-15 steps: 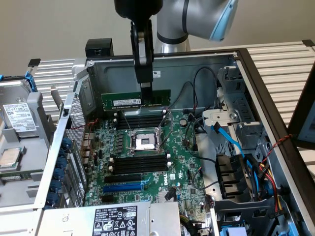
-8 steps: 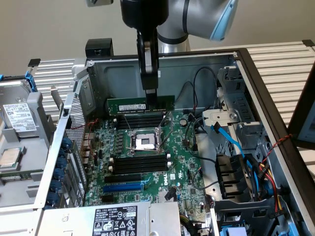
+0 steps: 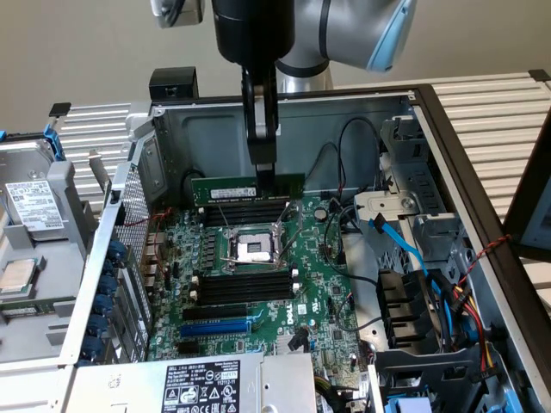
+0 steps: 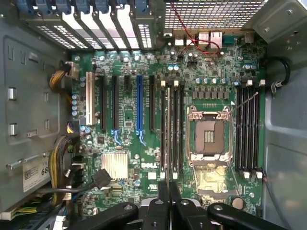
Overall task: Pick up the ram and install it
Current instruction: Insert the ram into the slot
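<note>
Ram in my grip, above the near slots
My gripper (image 3: 263, 178) pinches the ram (image 3: 219, 190) by its top edge; it hangs on edge above the near black slots (not seated).

Green ram (image 3: 224, 188) with a white label strip. Black end effector (image 3: 262, 172) under a silver arm (image 3: 301, 79) with a light blue cap. Green motherboard (image 3: 267, 297), black slots (image 3: 245, 284) with white end clips, one blue expansion slot (image 3: 215, 327). Grey metal case (image 3: 344, 116). Light blue cable (image 3: 403, 248). White label (image 3: 203, 387) with black print. Pale ribbed counter (image 3: 491, 107).
</note>
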Controlling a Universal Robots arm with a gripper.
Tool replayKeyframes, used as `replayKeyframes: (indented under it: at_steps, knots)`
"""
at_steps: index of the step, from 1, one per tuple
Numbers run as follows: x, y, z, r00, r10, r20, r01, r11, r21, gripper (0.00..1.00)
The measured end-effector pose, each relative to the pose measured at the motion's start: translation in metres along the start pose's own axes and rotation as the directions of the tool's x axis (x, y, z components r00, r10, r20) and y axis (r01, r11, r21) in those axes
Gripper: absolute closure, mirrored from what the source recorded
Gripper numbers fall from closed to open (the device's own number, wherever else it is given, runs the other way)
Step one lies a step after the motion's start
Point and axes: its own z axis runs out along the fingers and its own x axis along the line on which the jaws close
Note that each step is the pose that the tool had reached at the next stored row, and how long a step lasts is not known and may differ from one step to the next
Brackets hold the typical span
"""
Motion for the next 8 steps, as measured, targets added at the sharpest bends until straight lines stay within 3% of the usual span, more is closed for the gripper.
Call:
replayKeyframes:
  at_steps: [8]
  knots:
    - [-0.011, 0.0021, 0.0142, 1.0, 0.006, -0.0001, -0.006, 1.0, 0.0008, 0.88]
